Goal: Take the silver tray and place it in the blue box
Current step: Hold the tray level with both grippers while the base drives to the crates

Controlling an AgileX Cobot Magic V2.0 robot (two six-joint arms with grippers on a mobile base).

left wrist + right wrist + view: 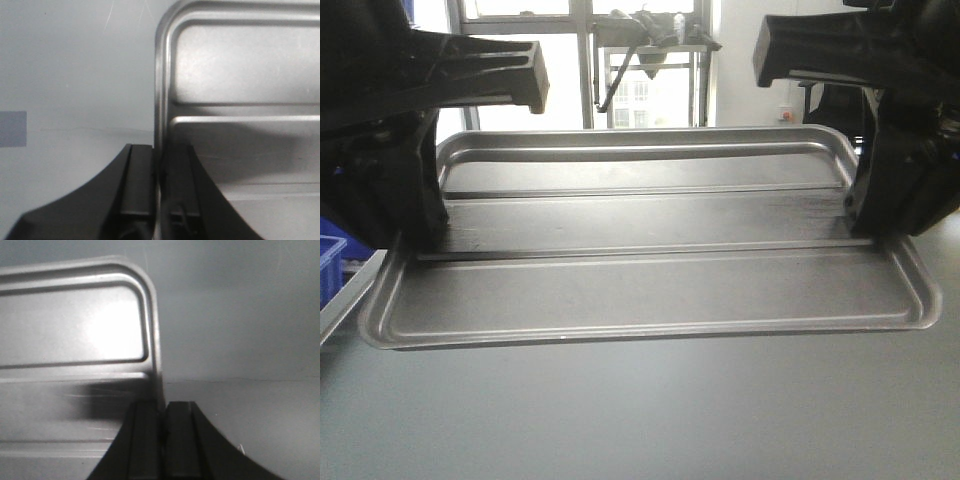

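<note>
The silver tray (650, 290) hangs above the grey floor, held level between both arms, its two raised ribs running across it. My left gripper (420, 235) is shut on the tray's left rim; in the left wrist view the rim (160, 100) runs between the black fingers (140, 180) of that gripper (159, 175). My right gripper (870, 225) is shut on the right rim; the right wrist view shows that gripper (164, 425) pinching the tray (75, 340) at its edge. The blue box shows at the left edge of the front view.
A blue bin (330, 262) shows at the left edge, with a grey slanted edge (345, 295) beside it. Windows and a metal frame (650, 60) stand behind. The grey floor lies below the tray.
</note>
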